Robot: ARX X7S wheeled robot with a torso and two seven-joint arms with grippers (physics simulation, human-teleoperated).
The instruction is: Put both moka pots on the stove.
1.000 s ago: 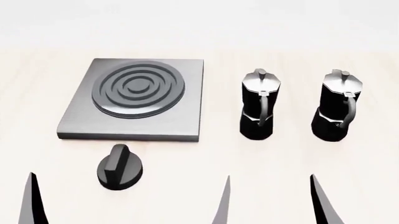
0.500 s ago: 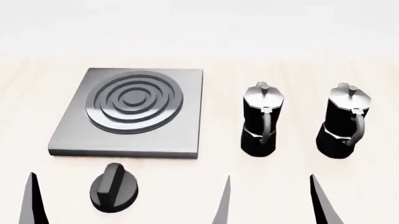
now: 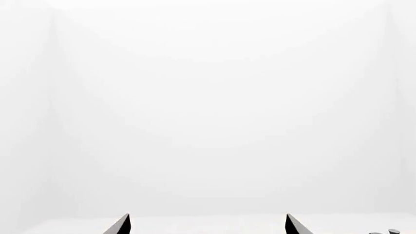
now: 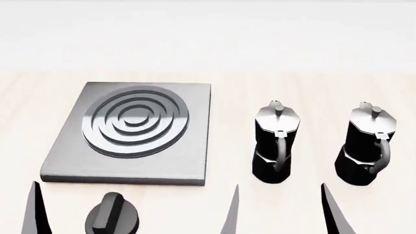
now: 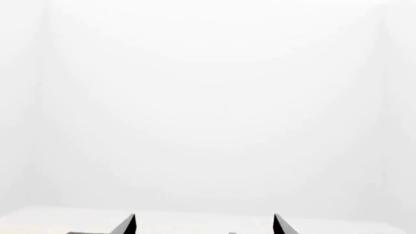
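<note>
In the head view, two black moka pots stand upright on the pale wooden table, one (image 4: 276, 145) in the middle and one (image 4: 367, 146) further right, handles towards me. The grey stove (image 4: 133, 132) with its ring burner lies to their left, with nothing on it. My right gripper (image 4: 279, 214) is open, its fingertips low in the view just in front of the middle pot and apart from it. Only one finger (image 4: 36, 209) of the left gripper shows there, at the far left. Both wrist views show mostly white wall, with the left gripper (image 3: 208, 225) and right gripper (image 5: 204, 225) open and holding nothing.
A round black dial knob (image 4: 112, 220) lies on the table in front of the stove, between my two arms. The table (image 4: 260, 87) runs back to a white wall.
The stove, pots and knob have slid lower and nearer in the head view as that view moved. The fingertips hold the same places in it, and both grippers stay open.
</note>
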